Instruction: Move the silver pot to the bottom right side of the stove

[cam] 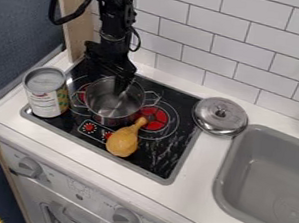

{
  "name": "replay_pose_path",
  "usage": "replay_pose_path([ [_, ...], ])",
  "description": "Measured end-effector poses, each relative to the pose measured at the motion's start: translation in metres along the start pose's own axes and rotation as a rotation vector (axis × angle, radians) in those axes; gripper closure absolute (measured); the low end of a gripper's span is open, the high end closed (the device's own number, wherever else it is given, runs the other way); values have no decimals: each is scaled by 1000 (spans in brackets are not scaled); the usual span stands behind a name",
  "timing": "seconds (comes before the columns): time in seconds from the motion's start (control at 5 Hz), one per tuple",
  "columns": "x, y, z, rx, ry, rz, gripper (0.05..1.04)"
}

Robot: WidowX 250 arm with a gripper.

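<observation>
White tiles (209, 47) line the wall behind a pale surface (193, 201), with a grey sink (272, 179) at the right of the frame. The silver pot (104, 106) sits open toward the upper left of the black stove (160, 157), between a food can (46, 100) and a toy drumstick (122, 143); its likely lid (220, 118) lies right of the stove. The tool (122, 86) hangs down at the pot's opening, but I cannot tell whether it is spread or pressed together. Securing the pot seems the step in hand. The next move calls for a firm hold on its wall, then a lift toward the stove's right side.
</observation>
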State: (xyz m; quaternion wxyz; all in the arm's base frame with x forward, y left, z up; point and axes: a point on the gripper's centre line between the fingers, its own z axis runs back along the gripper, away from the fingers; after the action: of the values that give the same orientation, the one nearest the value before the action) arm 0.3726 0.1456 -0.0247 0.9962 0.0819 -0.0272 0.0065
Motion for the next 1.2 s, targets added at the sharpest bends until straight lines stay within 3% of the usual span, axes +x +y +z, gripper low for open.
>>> replay_pose_path([
  [0.2,-2,2,-14,5,35,14,403],
  [0.4,0,4,-13,7,26,30,703],
  [0.6,-1,6,-13,0,29,46,902],
  [1.0,-1,5,-2,-43,21,130,983],
  [1.2,-4,7,18,-26,1,176,1004],
])
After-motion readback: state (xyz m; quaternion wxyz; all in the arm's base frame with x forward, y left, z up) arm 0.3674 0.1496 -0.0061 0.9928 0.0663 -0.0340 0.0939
